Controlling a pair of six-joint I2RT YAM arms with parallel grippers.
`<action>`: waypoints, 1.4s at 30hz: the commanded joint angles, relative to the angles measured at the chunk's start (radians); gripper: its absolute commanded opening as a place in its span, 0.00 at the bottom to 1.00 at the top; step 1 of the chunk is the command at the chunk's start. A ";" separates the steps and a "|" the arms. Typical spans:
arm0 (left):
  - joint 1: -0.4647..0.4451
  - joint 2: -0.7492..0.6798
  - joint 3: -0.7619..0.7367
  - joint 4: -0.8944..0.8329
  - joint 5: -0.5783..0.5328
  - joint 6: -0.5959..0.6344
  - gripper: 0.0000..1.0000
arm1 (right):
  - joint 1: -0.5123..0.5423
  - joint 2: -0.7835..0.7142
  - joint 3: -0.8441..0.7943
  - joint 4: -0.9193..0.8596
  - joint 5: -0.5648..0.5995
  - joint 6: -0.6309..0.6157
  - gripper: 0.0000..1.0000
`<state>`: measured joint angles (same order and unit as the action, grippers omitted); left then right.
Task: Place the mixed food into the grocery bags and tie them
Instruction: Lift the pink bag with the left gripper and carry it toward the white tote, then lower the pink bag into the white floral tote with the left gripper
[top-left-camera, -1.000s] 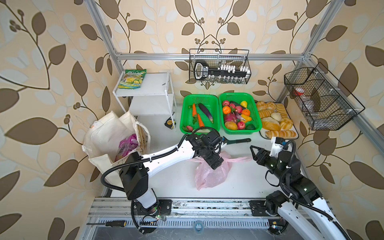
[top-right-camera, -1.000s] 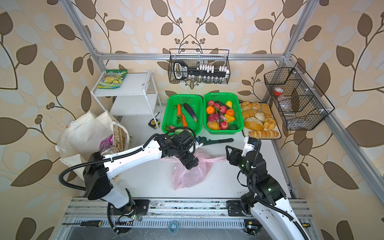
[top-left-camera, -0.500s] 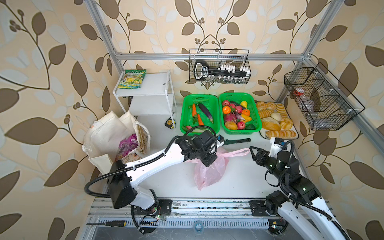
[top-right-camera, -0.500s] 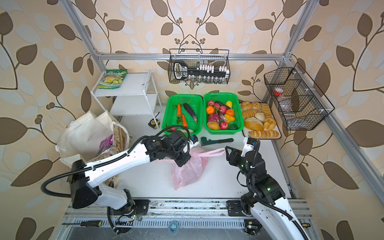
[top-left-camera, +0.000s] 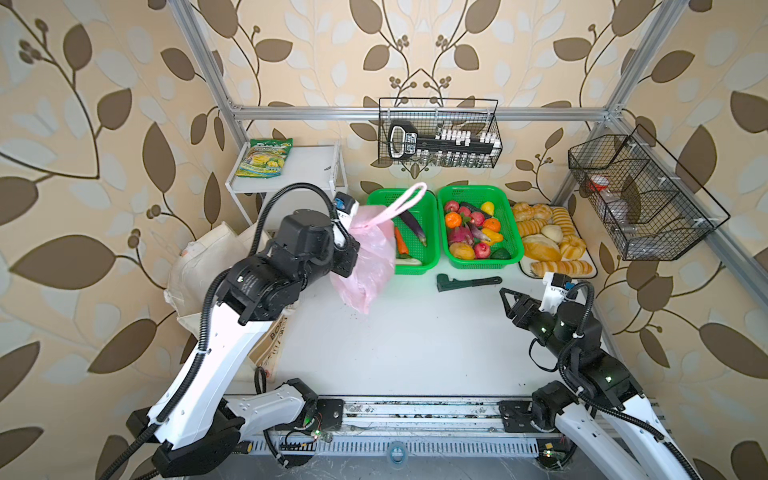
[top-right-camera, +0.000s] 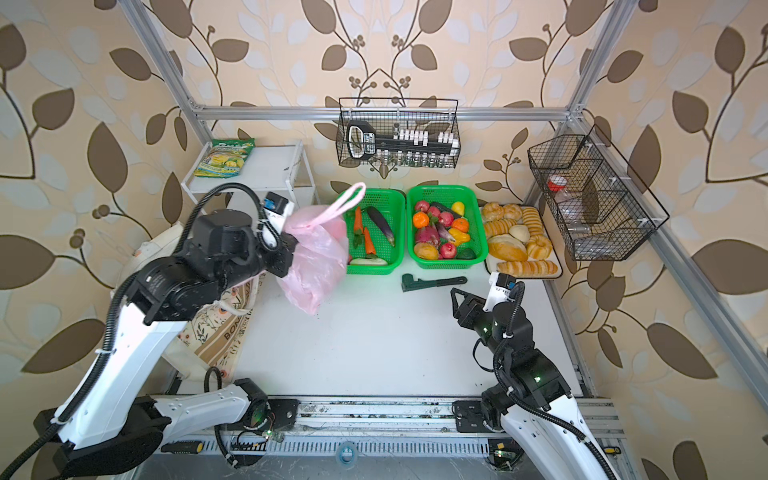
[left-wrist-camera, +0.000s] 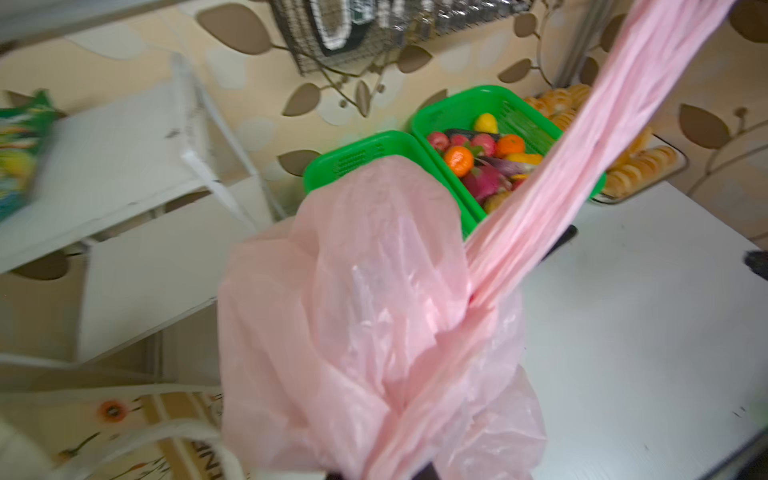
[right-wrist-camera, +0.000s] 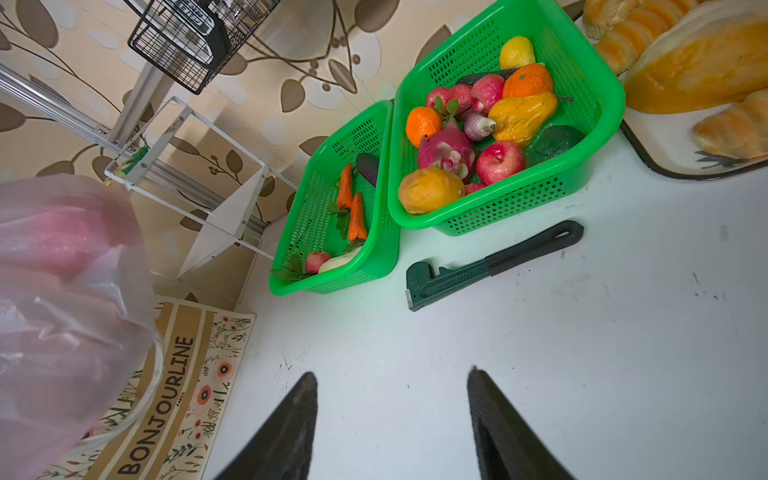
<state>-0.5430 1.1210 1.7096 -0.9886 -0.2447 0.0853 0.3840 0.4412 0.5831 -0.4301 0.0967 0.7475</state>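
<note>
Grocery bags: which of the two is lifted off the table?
The pink plastic bag: it hangs clear of the table, gripped near its knot by the left gripper. The cream canvas tote sits slumped at the left side, untouched.

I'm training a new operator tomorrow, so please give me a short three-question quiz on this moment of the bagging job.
1. True or false: the pink plastic bag lies flat on the table.
2. What lies on the table in front of the green baskets? A) a pipe wrench B) a can C) a knife
3. Fill in: the right gripper is ___ and holds nothing.
Key: 1 false, it hangs from the left gripper, which is shut on it; 2 A; 3 open.
</note>
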 joint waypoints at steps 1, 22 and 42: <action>0.090 0.012 0.111 -0.057 -0.220 0.104 0.00 | -0.002 0.021 0.011 0.033 -0.002 0.013 0.58; 0.695 0.016 -0.028 0.143 -0.498 -0.005 0.00 | -0.002 0.106 0.048 0.082 -0.090 -0.005 0.58; 0.790 -0.027 -0.442 0.177 -0.221 -0.287 0.15 | -0.001 0.135 0.047 0.090 -0.107 -0.022 0.58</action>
<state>0.2367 1.1351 1.2415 -0.8474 -0.5106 -0.1612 0.3840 0.5732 0.6025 -0.3618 0.0032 0.7284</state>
